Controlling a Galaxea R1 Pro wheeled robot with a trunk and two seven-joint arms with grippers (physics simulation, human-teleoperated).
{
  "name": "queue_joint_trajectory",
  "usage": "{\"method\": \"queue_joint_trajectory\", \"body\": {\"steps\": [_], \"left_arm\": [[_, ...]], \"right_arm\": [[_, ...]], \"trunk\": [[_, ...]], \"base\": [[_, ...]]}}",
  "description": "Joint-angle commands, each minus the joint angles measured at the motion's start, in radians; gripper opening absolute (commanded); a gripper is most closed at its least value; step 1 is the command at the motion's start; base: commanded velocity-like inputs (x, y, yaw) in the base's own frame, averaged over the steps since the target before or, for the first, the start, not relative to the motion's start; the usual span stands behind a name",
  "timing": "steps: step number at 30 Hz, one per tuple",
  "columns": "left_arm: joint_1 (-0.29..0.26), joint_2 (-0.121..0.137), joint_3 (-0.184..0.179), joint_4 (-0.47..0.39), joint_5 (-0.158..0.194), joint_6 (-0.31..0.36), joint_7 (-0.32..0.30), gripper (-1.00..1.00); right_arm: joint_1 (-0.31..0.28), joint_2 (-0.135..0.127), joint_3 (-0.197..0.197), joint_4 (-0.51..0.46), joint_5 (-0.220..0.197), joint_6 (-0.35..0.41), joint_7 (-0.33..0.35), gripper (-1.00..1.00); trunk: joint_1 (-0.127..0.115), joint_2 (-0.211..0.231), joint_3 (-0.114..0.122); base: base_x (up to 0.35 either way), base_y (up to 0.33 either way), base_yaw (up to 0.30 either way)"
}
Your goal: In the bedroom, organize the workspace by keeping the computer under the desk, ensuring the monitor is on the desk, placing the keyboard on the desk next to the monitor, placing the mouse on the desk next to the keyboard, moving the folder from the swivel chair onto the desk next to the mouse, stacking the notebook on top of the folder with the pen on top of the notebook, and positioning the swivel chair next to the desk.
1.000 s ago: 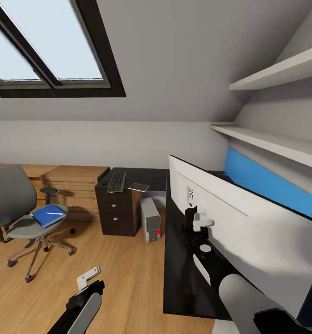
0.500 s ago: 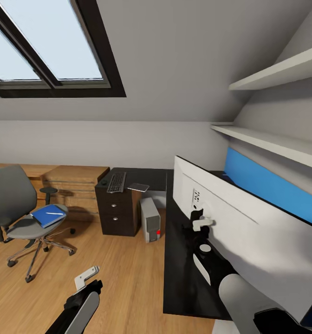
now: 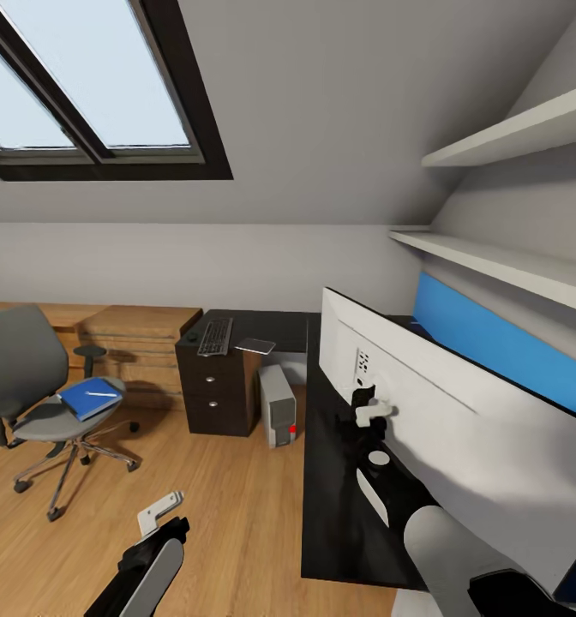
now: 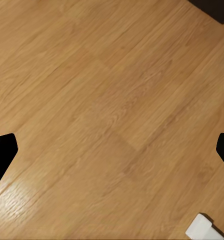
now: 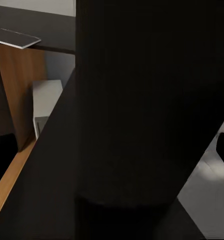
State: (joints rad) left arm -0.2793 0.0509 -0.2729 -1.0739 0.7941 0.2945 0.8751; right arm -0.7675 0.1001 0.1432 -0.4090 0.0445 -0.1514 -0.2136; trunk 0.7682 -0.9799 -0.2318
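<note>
**Monitor up, most of the tidying left**

Head view: the right end effector [image 3: 363,410] is at the back of the monitor [image 3: 459,420], which stands on the counter [image 3: 335,514]; its grip I cannot tell. The keyboard [image 3: 215,336] and notebook [image 3: 255,345] lie on the far wing, the computer [image 3: 279,404] beneath. The folder [image 3: 89,398] with the pen [image 3: 102,394] waits on the swivel chair [image 3: 31,394].

Left wrist view: the left end effector [image 4: 112,150], spread and empty, hangs over the floor [image 4: 107,100].

Right wrist view: the monitor's dark stand looms close.

My right gripper [image 3: 363,410] sits pressed against the white back of the wide flat monitor [image 3: 459,411], so I cannot tell how my jaws stand. In my right wrist view a broad black upright mass blocks nearly everything. The monitor's screen side faces away from me, and its near end runs off the head view's right edge. The light grey tower computer [image 3: 279,404] is partly hidden behind the glossy black desk [image 3: 331,514]. The tiny black mouse [image 3: 191,338] is too small to make out. My left gripper [image 3: 161,512] is cut off below.
</note>
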Motion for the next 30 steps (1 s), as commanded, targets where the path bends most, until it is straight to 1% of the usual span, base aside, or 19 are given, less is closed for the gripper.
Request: {"method": "queue_joint_trajectory", "body": {"steps": [1, 16, 23, 30], "left_arm": [[-0.001, 0.001, -0.003, -0.001, 0.004, 0.005, 0.007, 1.00], [-0.001, 0.001, -0.005, -0.001, 0.004, 0.005, 0.007, 1.00], [-0.001, 0.001, -0.005, -0.001, 0.004, 0.005, 0.007, 1.00], [-0.001, 0.001, -0.006, 0.000, 0.000, 0.005, 0.006, 1.00]], "right_arm": [[-0.001, 0.000, 0.006, 0.001, 0.005, 0.000, -0.009, 1.00], [-0.001, -0.002, 0.006, 0.001, 0.005, 0.000, -0.009, 1.00], [-0.001, -0.001, 0.006, 0.000, 0.005, 0.000, -0.007, 1.00], [-0.001, -0.001, 0.006, 0.000, 0.004, 0.000, -0.007, 1.00]], "trunk": [[0.000, -0.001, -0.001], [0.000, -0.001, -0.001], [0.000, -0.001, -0.001], [0.000, -0.001, -0.001]], "base": [[-0.182, 0.000, 0.000], [-0.204, -0.012, 0.000], [-0.262, -0.161, 0.000], [-0.152, -0.215, 0.000]]}}
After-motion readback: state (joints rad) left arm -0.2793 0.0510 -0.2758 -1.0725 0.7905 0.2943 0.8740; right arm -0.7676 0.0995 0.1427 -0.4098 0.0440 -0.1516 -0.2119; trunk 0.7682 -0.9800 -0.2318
